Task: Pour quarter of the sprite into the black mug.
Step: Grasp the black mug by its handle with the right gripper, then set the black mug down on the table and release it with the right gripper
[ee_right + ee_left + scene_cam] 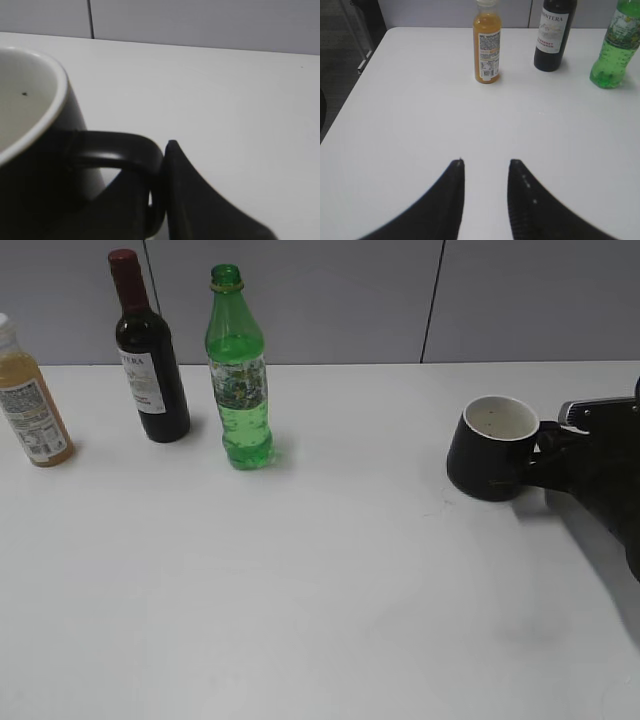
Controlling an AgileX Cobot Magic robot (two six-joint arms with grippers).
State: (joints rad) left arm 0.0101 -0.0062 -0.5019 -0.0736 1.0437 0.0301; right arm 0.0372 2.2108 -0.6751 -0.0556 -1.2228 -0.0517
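At the far left edge of the white bench point(330, 590) the orange juice bottle point(30, 400) stands upright, its left side and cap cut off by the frame in the exterior view. Beside it to the right stands the dark wine bottle point(148, 355) with its red top, and next to that the sprite point(238, 370), upright and capped, near the back edge and left of the middle; in the left wrist view only its lower part shows at the top right corner, the neck cut off. The left pincer point(486, 162) hangs over bare bench well in front of the three bottles, its jaws part-way apart with nothing between them; only the two dark fingertips are visible. Toward the right edge the black mug point(492, 450) stands upright, white inside, handle turned to the right. The right pincer point(162, 155) is at that handle: one finger point(200, 200) presses against its outer side, and the other is lost in the dark below the loop, so the jaws look closed narrowly on the handle, though the grip itself is hard to make out. The arm behind is cut off by the right edge.
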